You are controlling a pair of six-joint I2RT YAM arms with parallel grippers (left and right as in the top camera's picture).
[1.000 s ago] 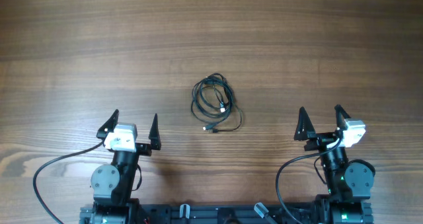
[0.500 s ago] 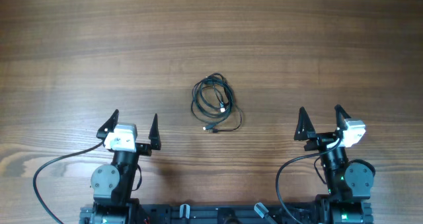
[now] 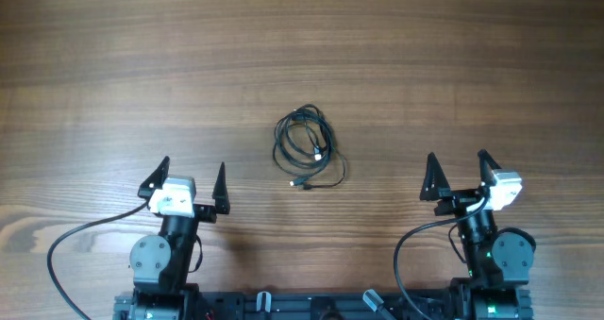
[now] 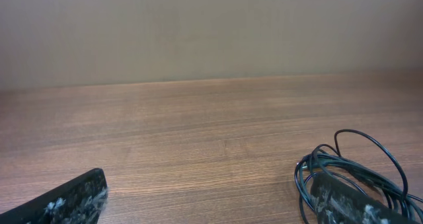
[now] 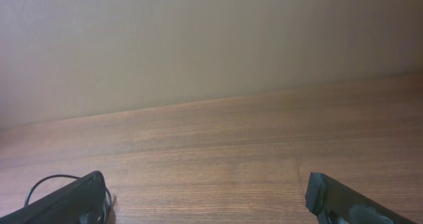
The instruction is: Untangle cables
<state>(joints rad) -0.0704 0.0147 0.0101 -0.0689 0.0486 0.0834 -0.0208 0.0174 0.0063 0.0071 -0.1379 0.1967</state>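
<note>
The cables [image 3: 306, 149] lie as one small tangle of thin black loops with small plug tips at the middle of the wooden table. In the left wrist view the cables [image 4: 357, 168] show at the lower right, partly behind the right finger. In the right wrist view a bit of cable loop [image 5: 46, 182] shows at the lower left. My left gripper [image 3: 192, 176] is open and empty, to the near left of the tangle. My right gripper [image 3: 458, 170] is open and empty, to the near right of it.
The wooden table [image 3: 302, 56] stretches far beyond the tangle. Thick black arm wires [image 3: 66, 244] loop beside the left arm base, and another [image 3: 406, 254] beside the right base at the near edge. A plain wall stands beyond the table's far edge [image 4: 198, 80].
</note>
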